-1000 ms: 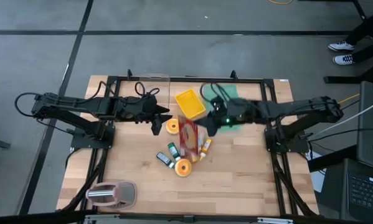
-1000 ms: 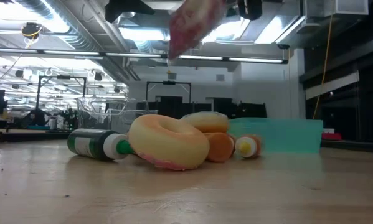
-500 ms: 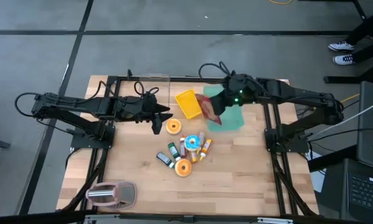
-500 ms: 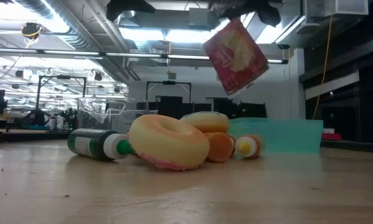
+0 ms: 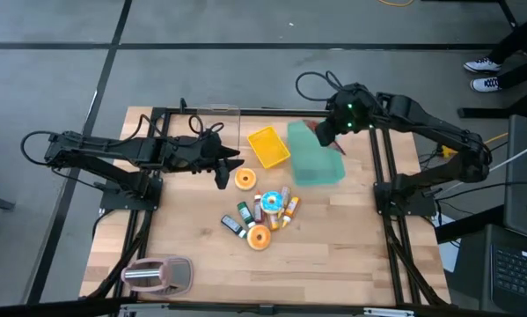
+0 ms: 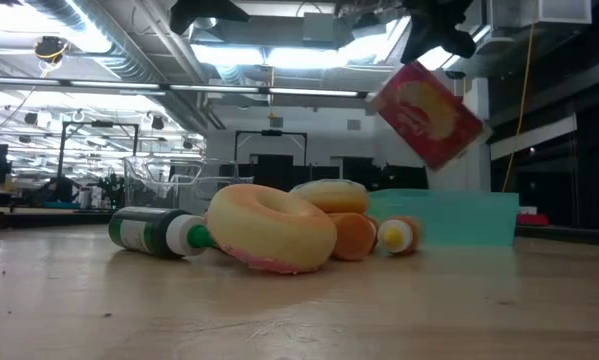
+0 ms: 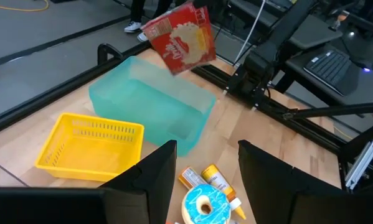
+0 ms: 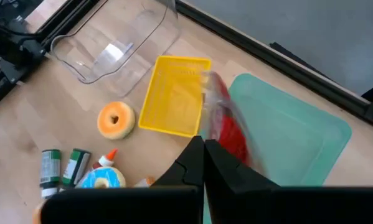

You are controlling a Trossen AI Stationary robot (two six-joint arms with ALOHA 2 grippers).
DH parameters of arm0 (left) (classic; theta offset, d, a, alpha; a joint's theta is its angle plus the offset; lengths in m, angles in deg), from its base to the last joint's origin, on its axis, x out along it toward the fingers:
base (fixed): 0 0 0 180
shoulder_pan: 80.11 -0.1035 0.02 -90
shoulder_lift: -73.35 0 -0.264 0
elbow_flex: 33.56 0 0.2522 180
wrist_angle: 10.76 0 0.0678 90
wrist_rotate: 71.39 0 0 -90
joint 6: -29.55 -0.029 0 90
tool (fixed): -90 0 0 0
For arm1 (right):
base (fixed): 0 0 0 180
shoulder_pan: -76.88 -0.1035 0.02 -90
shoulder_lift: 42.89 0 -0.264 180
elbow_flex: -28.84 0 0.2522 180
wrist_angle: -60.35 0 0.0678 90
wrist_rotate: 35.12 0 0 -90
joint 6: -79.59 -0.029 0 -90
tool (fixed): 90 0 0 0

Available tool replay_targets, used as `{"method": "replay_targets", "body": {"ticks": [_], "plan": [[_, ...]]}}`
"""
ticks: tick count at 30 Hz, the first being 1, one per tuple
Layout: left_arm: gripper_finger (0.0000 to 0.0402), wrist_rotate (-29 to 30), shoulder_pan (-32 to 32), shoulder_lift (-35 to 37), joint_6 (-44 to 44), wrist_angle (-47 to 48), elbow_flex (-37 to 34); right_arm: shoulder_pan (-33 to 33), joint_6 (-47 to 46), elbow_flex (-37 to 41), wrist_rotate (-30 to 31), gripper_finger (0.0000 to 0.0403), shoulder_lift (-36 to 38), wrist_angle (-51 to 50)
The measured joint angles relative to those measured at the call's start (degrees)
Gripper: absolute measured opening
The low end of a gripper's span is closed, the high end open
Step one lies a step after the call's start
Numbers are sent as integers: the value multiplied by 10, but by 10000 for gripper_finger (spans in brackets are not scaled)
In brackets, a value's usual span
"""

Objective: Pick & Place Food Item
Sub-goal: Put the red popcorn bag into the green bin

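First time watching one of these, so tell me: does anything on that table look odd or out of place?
One thing: a red snack bag hangs tilted in the air, pinched by the right gripper above the teal bin. It is being carried, not dropped. The donuts and bottles lie in a loose jumble, but nothing looks spilled or broken.

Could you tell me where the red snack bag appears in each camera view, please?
High view: red snack bag mostly hidden under the right gripper.
Low view: upper right, hanging in the air.
Left wrist view: top centre.
Right wrist view: centre, blurred.
Shared landmark: the teal bin below it.
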Motion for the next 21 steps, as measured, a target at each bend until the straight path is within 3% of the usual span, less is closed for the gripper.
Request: {"method": "replay_targets", "body": {"ticks": [9,21], "plan": [[169,14,0,0,5,0,0,48,33,68,-48,0,-3,47],[169,14,0,0,20,1,0,91,16,247,-147,0,-4,249]]}}
